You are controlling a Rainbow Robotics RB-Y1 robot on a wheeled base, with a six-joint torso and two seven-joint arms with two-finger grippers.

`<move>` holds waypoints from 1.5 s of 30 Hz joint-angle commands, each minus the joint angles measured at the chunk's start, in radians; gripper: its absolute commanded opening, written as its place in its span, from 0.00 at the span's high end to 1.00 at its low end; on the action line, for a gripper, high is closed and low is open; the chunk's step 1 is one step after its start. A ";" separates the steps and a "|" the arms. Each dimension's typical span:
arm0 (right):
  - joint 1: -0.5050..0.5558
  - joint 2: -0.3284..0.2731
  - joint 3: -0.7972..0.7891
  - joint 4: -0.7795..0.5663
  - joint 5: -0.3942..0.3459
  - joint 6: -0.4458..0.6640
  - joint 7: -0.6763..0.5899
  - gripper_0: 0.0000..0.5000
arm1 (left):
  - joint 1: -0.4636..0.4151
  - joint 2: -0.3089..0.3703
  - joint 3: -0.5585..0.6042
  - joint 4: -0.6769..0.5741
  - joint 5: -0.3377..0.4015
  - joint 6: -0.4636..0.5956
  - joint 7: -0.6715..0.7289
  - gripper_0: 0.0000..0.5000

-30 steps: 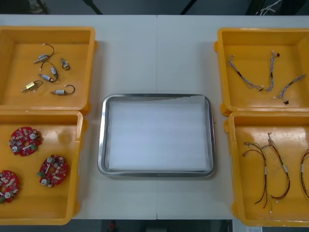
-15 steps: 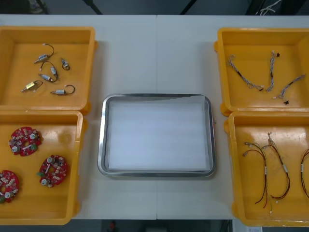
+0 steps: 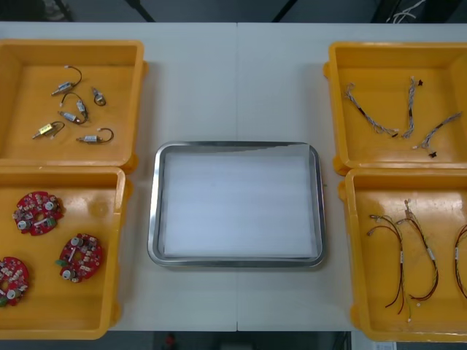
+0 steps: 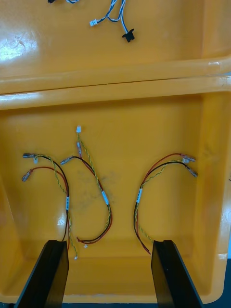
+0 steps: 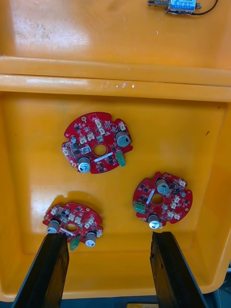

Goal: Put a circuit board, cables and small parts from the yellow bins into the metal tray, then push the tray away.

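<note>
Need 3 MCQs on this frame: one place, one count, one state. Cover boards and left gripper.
1. The bin holding the boards sits: A far left; B near left; C far right.
2. How many boards? A two; B five; C three.
3. The left gripper is: A open; B shut on a board; C shut on nothing.

Key: 1 B, the red boards lie in the bin nearest the robot on its left. 2 C, three show in both the front and left wrist views. 3 A, its fingers stand apart above the boards with nothing between them.
</note>
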 commanded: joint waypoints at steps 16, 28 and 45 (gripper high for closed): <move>0.000 -0.001 0.000 -0.004 0.000 0.000 0.000 0.00 | 0.000 0.001 0.000 -0.002 0.000 0.000 0.000 0.00; 0.000 -0.001 0.000 -0.004 0.000 0.000 0.000 0.00 | 0.000 0.001 0.000 -0.002 0.000 0.000 0.000 0.00; -0.052 -0.016 -0.038 -0.059 0.021 0.002 -0.003 0.00 | 0.018 -0.022 -0.022 0.014 0.000 0.002 0.001 0.00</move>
